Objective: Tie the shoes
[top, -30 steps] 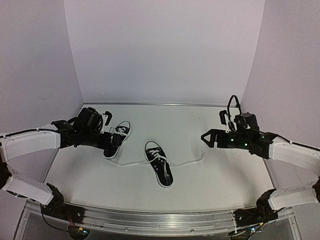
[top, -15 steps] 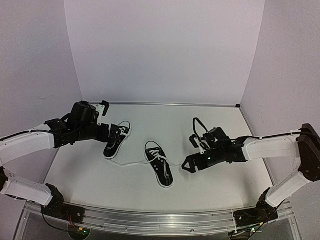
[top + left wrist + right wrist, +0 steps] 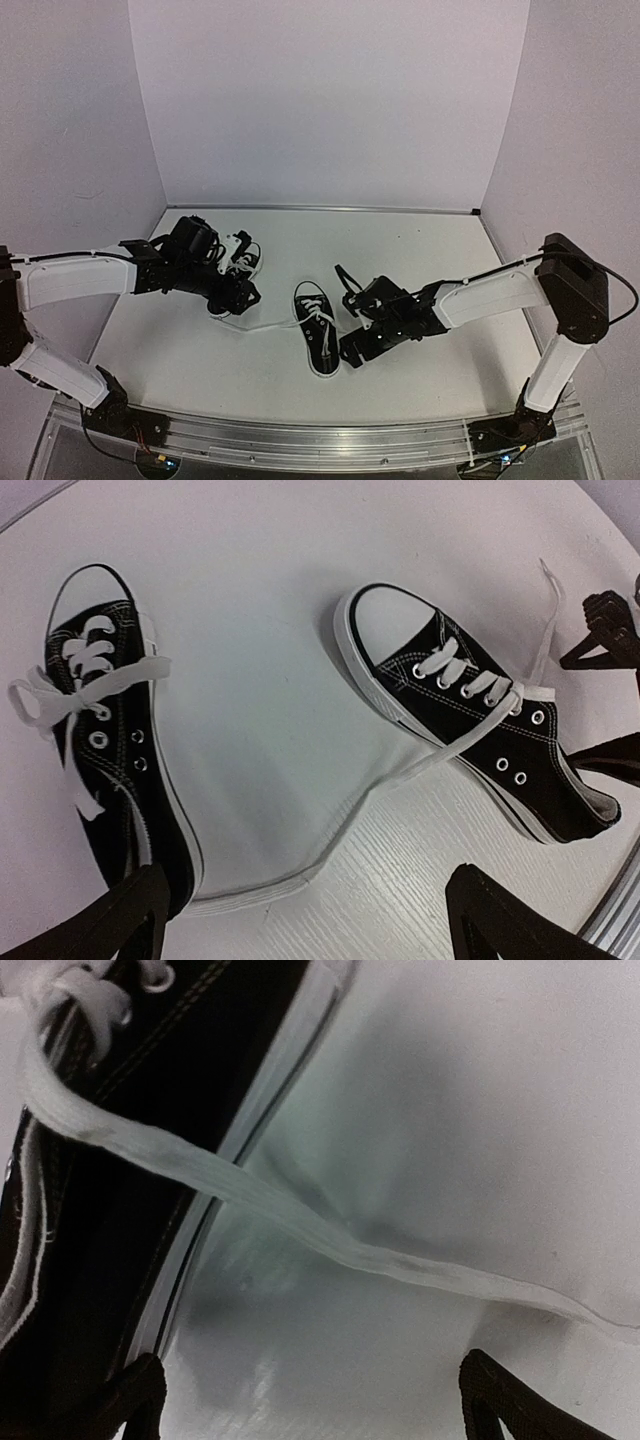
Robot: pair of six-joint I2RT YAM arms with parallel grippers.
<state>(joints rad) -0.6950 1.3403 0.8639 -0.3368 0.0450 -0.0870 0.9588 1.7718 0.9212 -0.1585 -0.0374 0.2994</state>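
1. At the middle of the table (image 3: 190, 350), the untied shoe (image 3: 318, 345) is lying with one lace (image 3: 300, 1222) trailing off to its right. The second shoe (image 3: 105, 770) is sitting further left, its laces bunched over the tongue.
2. The right gripper (image 3: 320, 1400) is hovering just over that lace, beside the sole, fingers spread wide and holding nothing. The left gripper (image 3: 310, 930) is hanging above the second shoe's heel, equally wide and empty.
3. The lace is lying flat, so closing fingers are likely to skid over it, or to catch the sole and drag the shoe askew.
4. Compared with a second ago, the right arm is reaching in from the far right side, and the left gripper is sitting lower; the middle shoe has turned a little straighter.
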